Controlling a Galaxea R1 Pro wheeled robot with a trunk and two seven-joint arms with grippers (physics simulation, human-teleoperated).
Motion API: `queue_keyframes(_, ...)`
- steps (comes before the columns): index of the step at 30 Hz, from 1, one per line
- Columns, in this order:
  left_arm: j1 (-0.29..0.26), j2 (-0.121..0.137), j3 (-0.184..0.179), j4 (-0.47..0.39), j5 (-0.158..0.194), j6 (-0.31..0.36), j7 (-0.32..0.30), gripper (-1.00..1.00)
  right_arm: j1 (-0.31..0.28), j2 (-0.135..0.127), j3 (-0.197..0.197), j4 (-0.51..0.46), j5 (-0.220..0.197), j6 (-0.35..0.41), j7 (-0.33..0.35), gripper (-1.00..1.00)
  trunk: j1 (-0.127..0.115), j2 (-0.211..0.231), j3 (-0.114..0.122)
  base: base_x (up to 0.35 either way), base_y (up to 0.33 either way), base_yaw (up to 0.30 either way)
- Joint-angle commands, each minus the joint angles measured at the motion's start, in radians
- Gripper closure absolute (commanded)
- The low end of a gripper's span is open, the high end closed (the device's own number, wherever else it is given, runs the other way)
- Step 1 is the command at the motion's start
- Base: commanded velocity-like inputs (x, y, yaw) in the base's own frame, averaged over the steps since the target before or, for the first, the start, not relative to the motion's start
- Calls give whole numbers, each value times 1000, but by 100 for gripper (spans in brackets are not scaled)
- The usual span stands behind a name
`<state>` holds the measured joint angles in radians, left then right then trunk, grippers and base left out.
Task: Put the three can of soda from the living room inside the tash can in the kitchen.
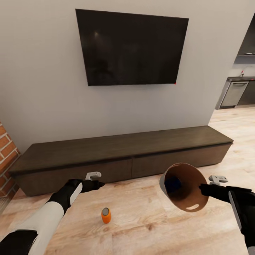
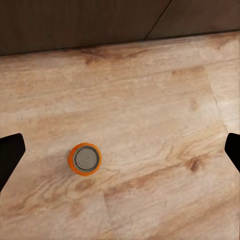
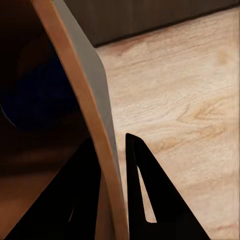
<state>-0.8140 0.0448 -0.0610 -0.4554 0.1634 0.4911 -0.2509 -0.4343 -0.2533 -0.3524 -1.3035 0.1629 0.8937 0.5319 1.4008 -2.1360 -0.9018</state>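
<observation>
While the right gripper [image 1: 202, 188] pinches the rim of the bin [image 1: 184, 209], one finger inside the wall and one outside, the bin hangs tilted above the wood floor [image 1: 141, 226] with its mouth turned toward the camera. A blue can [image 1: 173, 184] lies deep in its tan-brown inside. In the right wrist view the two dark fingers [image 3: 145, 190] straddle the bin [image 3: 82, 65] wall, closed against it, and the blue can [image 3: 35, 95] shows as a dark blue shape inside.

The left gripper [image 1: 101, 184] hovers just in front of the bench [image 1: 117, 148], above the floor. Its jaws stand wide apart and hold nothing: in the left wrist view the fingertips [image 2: 11, 150] sit at the two edges of the frame, with an orange can [image 2: 84, 159] standing upright on the floor [image 2: 150, 110] between them, well below. In the head view that orange can [image 1: 106, 215] stands on the floor near the left arm, between the arm and the bin, apart from both.

A dark television [image 1: 131, 47] hangs on the wall above the bench. Red brick [image 1: 6, 156] shows at the left edge, and the kitchen [image 1: 241, 88] opens at the far right.
</observation>
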Motion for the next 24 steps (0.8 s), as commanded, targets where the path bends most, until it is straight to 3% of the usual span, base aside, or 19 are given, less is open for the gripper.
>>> queue_keyframes(1, 0, 0, 0, 1, 0, 0, 0, -100, -2, 0, 1, -1, -35, 10, 4, 100, 0, 0, 0, 235, 38, 0)
queue_keyframes(12, 0, 0, 0, 2, 1, -3, 5, -100, -6, 8, 8, 1, -37, 14, 0, 100, 0, 0, -6, 273, 44, 0)
queue_keyframes(18, 0, 0, 0, -2, 2, -3, 6, -100, -6, 10, 10, 5, -36, 10, -3, 100, 0, 0, -11, 57, 3, 0)
queue_keyframes(24, 0, 0, 1, 0, 2, -2, 7, -100, -6, 10, 9, 7, -36, 8, -3, 100, 23, -42, -34, 7, 0, 0)
